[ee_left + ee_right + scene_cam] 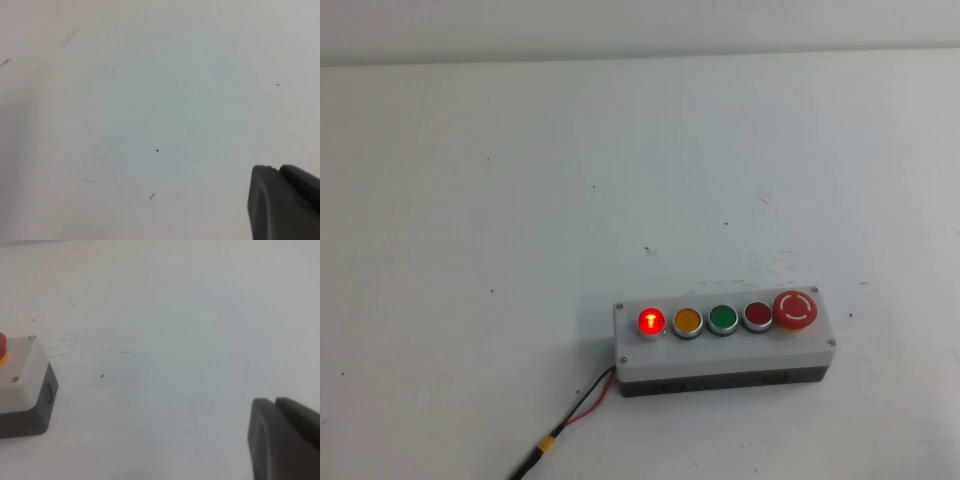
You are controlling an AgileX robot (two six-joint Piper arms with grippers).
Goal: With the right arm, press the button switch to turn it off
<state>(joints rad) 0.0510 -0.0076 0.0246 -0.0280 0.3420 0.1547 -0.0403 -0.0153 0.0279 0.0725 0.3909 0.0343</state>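
The button switch point(651, 321) is the leftmost button of a white five-button box point(720, 355) on the white table, and it glows bright red. Neither arm shows in the high view. In the right wrist view my right gripper point(276, 403) is shut and empty, over bare table and well apart from the box's end point(25, 390). The button switch is out of that view. In the left wrist view my left gripper point(278, 170) is shut and empty over bare table.
On the box, right of the button switch, sit a yellow button point(687, 321), a green button point(723, 319), a dark red flat button point(758, 316) and a big red mushroom button point(795, 309). Red and black wires point(582, 410) run from the box's left end toward the front edge.
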